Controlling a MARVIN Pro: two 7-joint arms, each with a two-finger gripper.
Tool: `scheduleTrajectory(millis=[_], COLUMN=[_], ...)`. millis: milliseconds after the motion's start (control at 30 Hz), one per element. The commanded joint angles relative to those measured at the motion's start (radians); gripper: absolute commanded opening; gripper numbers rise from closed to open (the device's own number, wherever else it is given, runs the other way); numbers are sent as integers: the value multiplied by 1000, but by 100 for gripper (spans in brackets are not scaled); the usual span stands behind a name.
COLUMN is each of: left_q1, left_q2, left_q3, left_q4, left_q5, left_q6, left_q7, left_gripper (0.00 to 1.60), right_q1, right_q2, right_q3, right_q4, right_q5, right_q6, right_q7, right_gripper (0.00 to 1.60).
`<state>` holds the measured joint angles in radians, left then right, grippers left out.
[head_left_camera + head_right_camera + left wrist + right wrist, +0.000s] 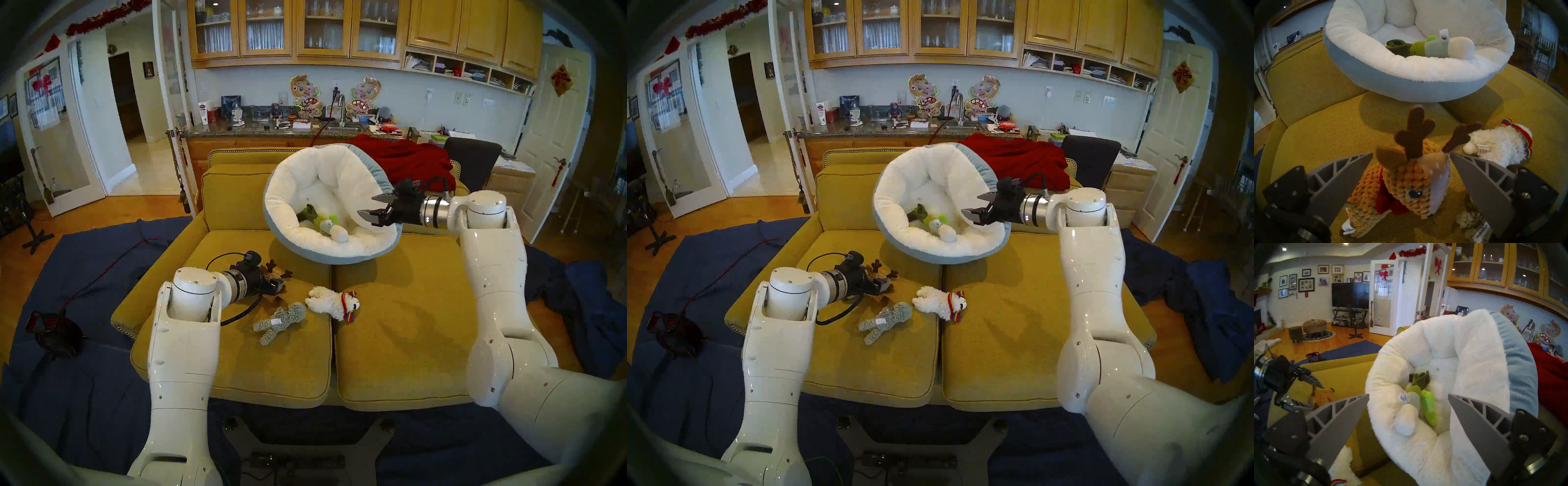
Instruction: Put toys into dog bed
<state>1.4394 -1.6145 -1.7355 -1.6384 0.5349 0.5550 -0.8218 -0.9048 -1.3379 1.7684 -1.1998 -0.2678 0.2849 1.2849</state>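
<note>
Left claw (1411, 155) spread around the reindeer (1403, 183) — dog bed (1373, 71) beyond.

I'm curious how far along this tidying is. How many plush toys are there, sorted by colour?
Green: 2, the cactus and the green-and-white leek, both in the dog bed.
White: 1, the llama.
Grey: 1, the fuzzy animal.
Brown: 1, the reindeer, between the left tool's fingers.
Total: 5.

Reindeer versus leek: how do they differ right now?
The reindeer is tan crochet with brown antlers; the leek is smooth, white and green. The reindeer lies on the sofa cushion between the open left gripper's fingers; the leek lies inside the dog bed. Both are small plush toys.
</note>
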Motion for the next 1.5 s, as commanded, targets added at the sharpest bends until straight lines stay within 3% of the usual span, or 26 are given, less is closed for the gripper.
scheduleTrajectory(millis=[0, 233, 600, 1067, 1467], left_q1=[-35, -36, -37, -40, -42], left_q2=[0, 0, 1, 1, 0], left_q3=[1, 1, 2, 2, 2], left_q4=[-30, -32, -32, -36, -44], left_q5=[-4, -5, -5, -6, -7], left_q6=[-7, -7, -7, -7, -7], left_q7=[1, 2, 3, 3, 2], left_gripper=[160, 160, 160, 160, 160], right_q1=[-21, -91, -205, -387, -521], right_q2=[33, 63, 67, 27, -7], right_q3=[31, 72, 90, 30, -4], right_q4=[-101, -194, -330, -510, -654], right_q5=[50, 80, 107, 114, 76], right_q6=[5, 24, 76, 176, 294], right_q7=[91, 198, 199, 199, 16], right_gripper=[160, 160, 160, 160, 160])
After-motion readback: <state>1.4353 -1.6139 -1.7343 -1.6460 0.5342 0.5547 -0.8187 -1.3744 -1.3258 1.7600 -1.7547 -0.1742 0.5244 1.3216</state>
